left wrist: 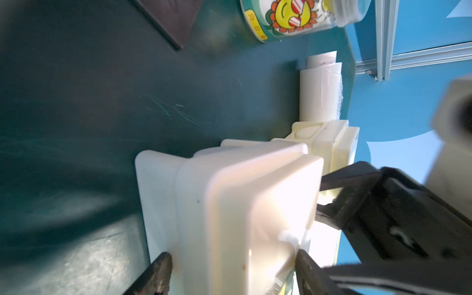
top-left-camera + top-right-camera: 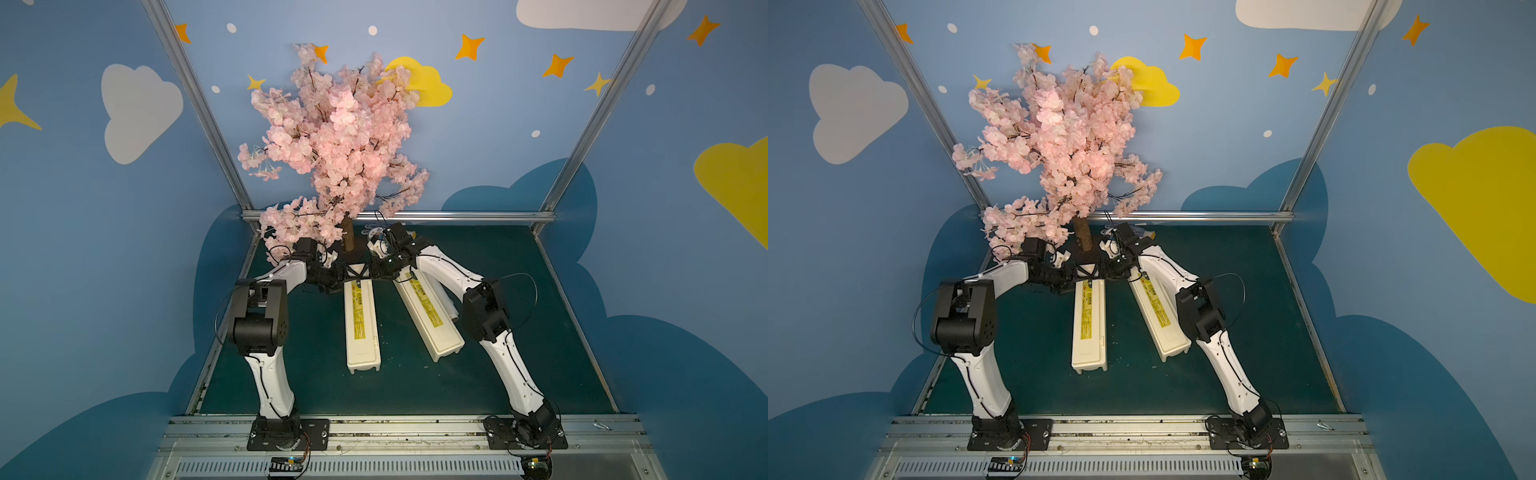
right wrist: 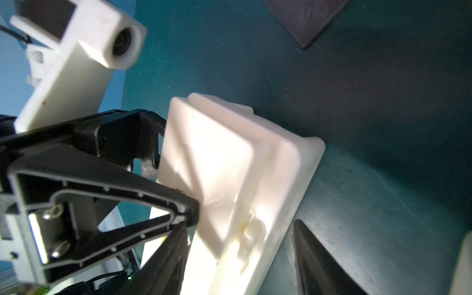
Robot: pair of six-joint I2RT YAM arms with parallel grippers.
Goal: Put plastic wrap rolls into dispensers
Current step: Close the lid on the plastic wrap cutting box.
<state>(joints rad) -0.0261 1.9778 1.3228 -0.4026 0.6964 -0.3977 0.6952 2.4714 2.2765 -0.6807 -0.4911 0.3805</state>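
Plastic wrap roll (image 1: 320, 94) noted lying on the green mat (image 2: 519, 332) just beside the right-hand dispenser (image 2: 428, 318), outside it; a second roll is not seen. Both dispensers lie flat, lids down, yellow labels up. Left gripper (image 1: 231, 255) is set astride the far end of the left-hand dispenser (image 2: 362, 328); whether that end is pinched or merely bracketed cannot be told. Right gripper (image 3: 240, 224) is spread at the same end, with mat showing between one finger and the box wall and nothing held.

Roll judged light, stiff along its core, its film slick and easily dented or snagged; best taken across the middle so it stays level. Dispenser judged light, hollow, smooth and likely to skid; to be steadied at one end while the lid edge is lifted.
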